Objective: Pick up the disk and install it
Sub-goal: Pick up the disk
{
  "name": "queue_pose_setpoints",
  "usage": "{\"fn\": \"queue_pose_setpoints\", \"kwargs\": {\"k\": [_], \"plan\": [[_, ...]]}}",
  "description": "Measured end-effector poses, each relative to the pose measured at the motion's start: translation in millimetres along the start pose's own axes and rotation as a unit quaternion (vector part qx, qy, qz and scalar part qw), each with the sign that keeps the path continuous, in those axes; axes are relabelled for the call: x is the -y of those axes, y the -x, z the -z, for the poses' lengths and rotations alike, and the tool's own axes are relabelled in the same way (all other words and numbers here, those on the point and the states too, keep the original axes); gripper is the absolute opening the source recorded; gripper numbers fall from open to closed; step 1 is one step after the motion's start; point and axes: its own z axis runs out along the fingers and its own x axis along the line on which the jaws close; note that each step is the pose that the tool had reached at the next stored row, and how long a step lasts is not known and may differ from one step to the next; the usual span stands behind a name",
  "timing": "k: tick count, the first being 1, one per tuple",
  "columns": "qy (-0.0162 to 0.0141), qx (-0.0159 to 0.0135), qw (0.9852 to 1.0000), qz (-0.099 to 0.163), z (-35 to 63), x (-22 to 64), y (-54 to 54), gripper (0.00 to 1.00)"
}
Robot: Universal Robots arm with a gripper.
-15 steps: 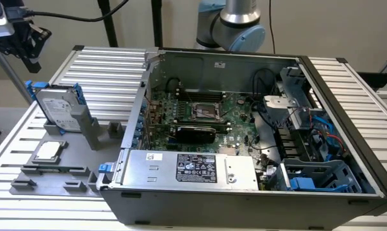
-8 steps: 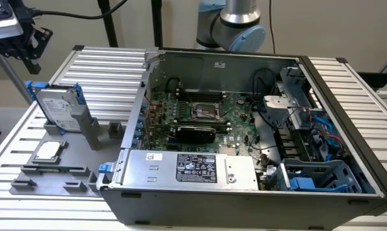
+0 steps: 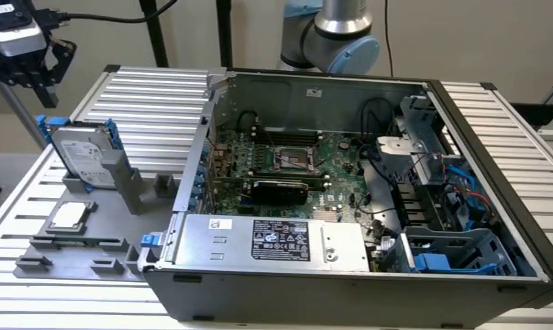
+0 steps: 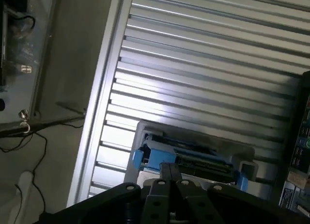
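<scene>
One disk [image 3: 80, 155], one chip [image 3: 68, 215], one computer case [image 3: 350, 302], one power supply [image 3: 267, 240], one end effector [image 4: 170, 170].

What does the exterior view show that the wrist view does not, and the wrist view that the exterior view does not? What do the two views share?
Exterior view: the whole of the open dark computer case with its green motherboard, a large silver box with a black label, and a small square silver chip on a grey holder.
Wrist view: the brownish floor beside the table's edge.
Both: the flat silver-grey disk in its blue plastic carrier, standing upright; the hand above it; the ribbed aluminium table; part of the computer case.
</scene>
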Motion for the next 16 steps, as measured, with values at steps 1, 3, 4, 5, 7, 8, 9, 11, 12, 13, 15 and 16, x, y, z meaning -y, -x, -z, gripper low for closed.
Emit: {"fn": "queue_pose_setpoints", "kwargs": {"k": [1, 3, 4, 5, 7, 8, 9, 11, 12, 13, 15, 16], "plan": [[-0.0002, -0.0003, 1.0000, 0.009, -0.1, 0.0, 0.0, 0.00], [-0.0006, -0.0008, 0.9996, 0.028, -0.4, 0.0, 0.0, 0.00], [-0.0008, -0.0010, 0.9993, 0.037, -0.5, 0.0, 0.0, 0.00], [-0.0010, -0.0014, 0.9990, 0.046, -0.6, 0.0, 0.0, 0.00], [-0.0014, -0.0019, 0.9980, 0.064, -0.7, 0.0, 0.0, 0.00], [-0.0016, -0.0023, 0.9974, 0.073, -0.8, 0.0, 0.0, 0.00], [-0.0018, -0.0026, 0.9966, 0.082, -0.9, 0.0, 0.0, 0.00], [-0.0022, -0.0032, 0.9950, 0.100, -1.0, 0.1, 0.0, 0.00], [-0.0024, -0.0035, 0.9940, 0.109, -1.0, 0.0, 0.0, 0.00], [-0.0026, -0.0039, 0.9930, 0.118, -1.1, 0.0, 0.0, 0.00], [-0.0030, -0.0045, 0.9906, 0.137, -1.2, 0.0, 0.0, 0.00], [-0.0032, -0.0047, 0.9894, 0.145, -1.3, 0.1, 0.0, 0.00]]}}
